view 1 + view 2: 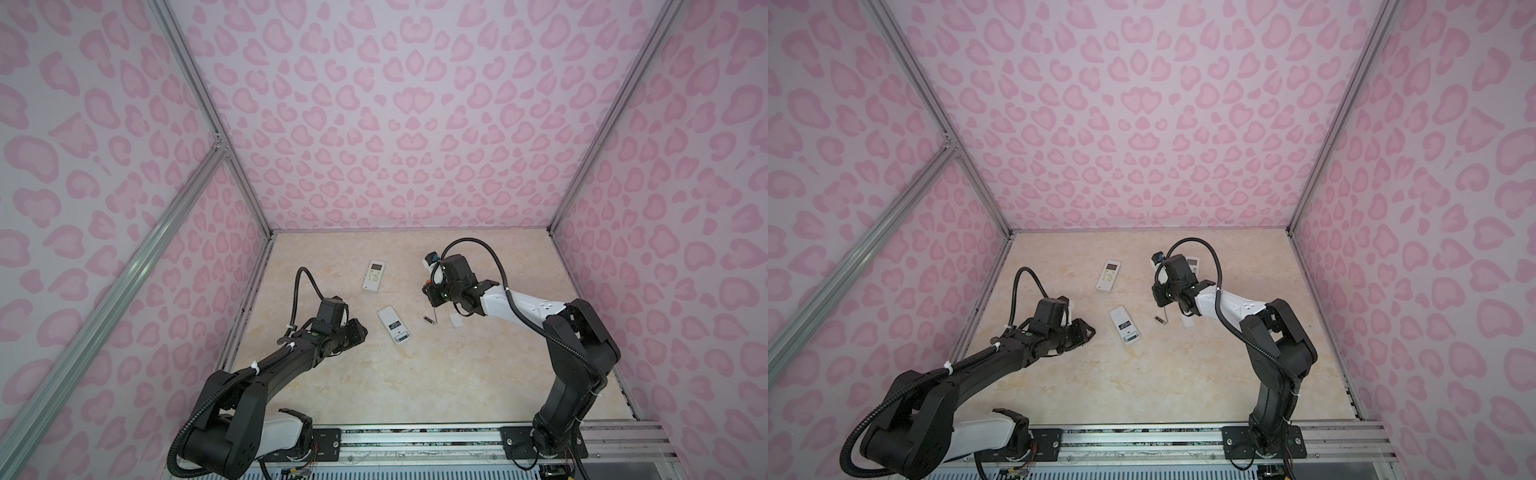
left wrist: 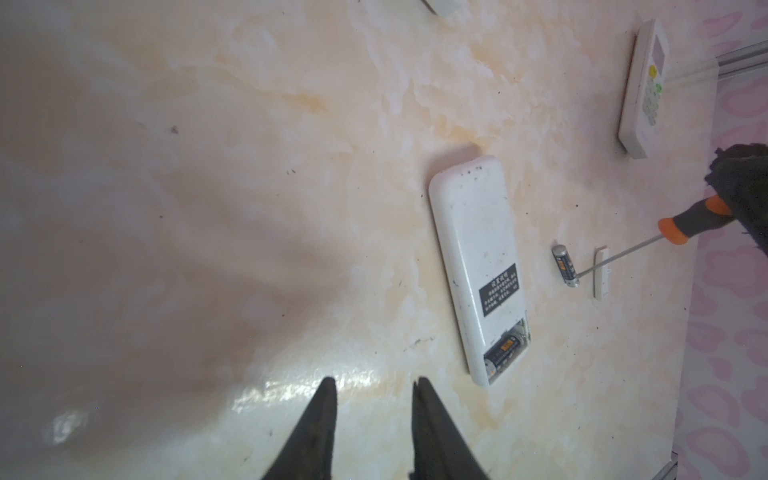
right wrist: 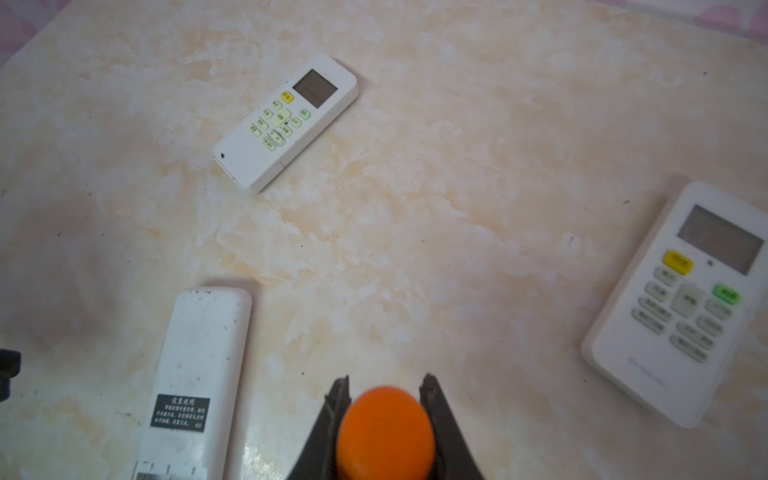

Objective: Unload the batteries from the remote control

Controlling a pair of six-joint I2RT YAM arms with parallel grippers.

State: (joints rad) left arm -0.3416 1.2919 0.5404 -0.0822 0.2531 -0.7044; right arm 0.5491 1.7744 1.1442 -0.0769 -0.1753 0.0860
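A white remote control (image 1: 393, 325) (image 1: 1124, 325) lies face down mid-table, its battery bay uncovered. One black battery (image 2: 505, 351) with an orange label still sits in that bay. A second black battery (image 1: 429, 320) (image 2: 565, 266) lies loose on the table beside it. My left gripper (image 2: 374, 384) (image 1: 363, 332) hovers open and empty just left of the remote. My right gripper (image 3: 384, 380) (image 1: 430, 293) is shut on the orange-and-black screwdriver (image 2: 690, 224) (image 3: 384, 432). Its thin shaft points down, with the tip next to the loose battery.
A small white cover (image 1: 456, 321) (image 2: 601, 274) lies right of the loose battery. A face-up white remote (image 1: 374, 276) (image 3: 286, 124) rests farther back. Another face-up remote (image 3: 681, 303) (image 1: 1192, 264) sits behind my right arm. Pink patterned walls enclose the marble table (image 1: 415, 386).
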